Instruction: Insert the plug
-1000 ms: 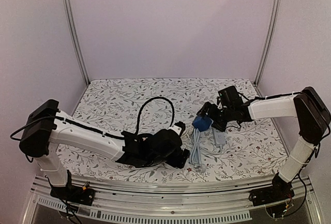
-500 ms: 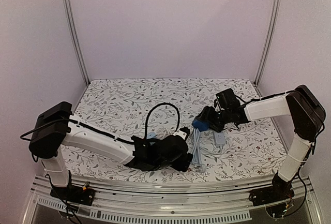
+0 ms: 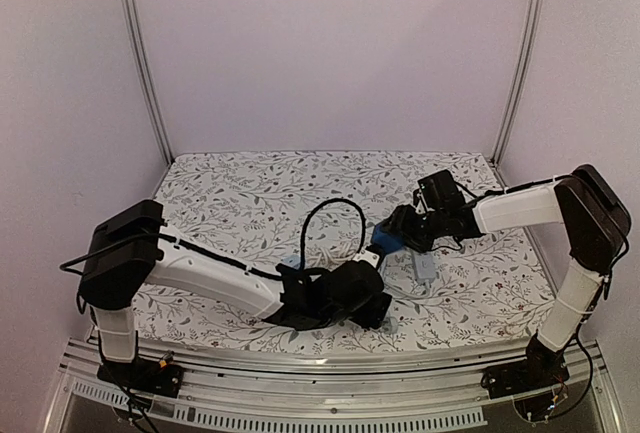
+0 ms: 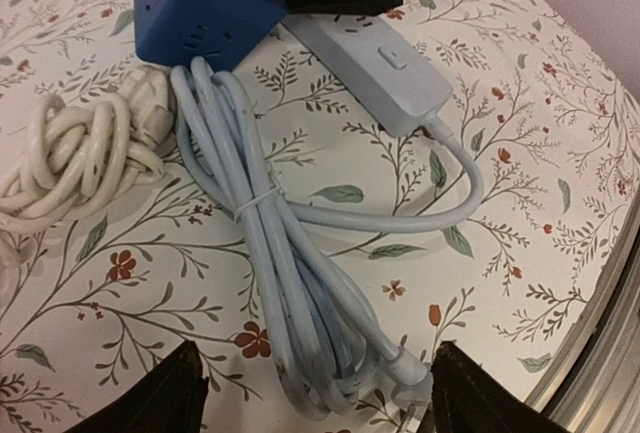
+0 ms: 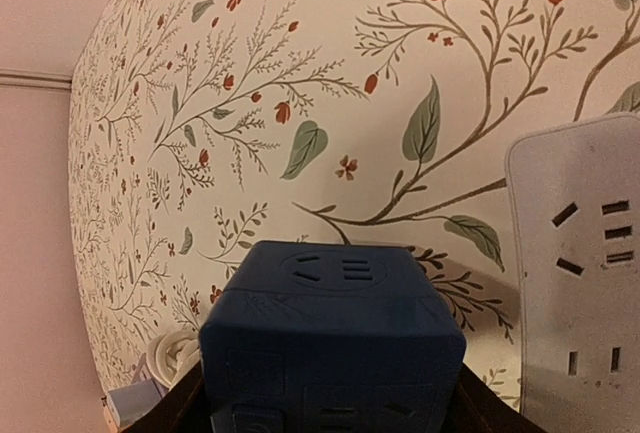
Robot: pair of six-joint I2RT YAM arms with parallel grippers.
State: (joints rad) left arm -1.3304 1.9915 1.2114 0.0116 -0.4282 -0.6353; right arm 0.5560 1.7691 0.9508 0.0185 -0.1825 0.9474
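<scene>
Grey plug (image 4: pixel 407 396) — within the spread left gripper (image 4: pixel 315 373), beside one finger.

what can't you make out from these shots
- plug: left wrist view, prongs cut off by the bottom edge.
- bundle: top view, mostly hidden under the left arm.
- strip: right wrist view, cut by the right edge; full socket count unknown.
- white cable: left wrist view, runs off the left edge; ends unseen.
- right gripper: right wrist view, fingers mostly hidden behind the cube.
</scene>
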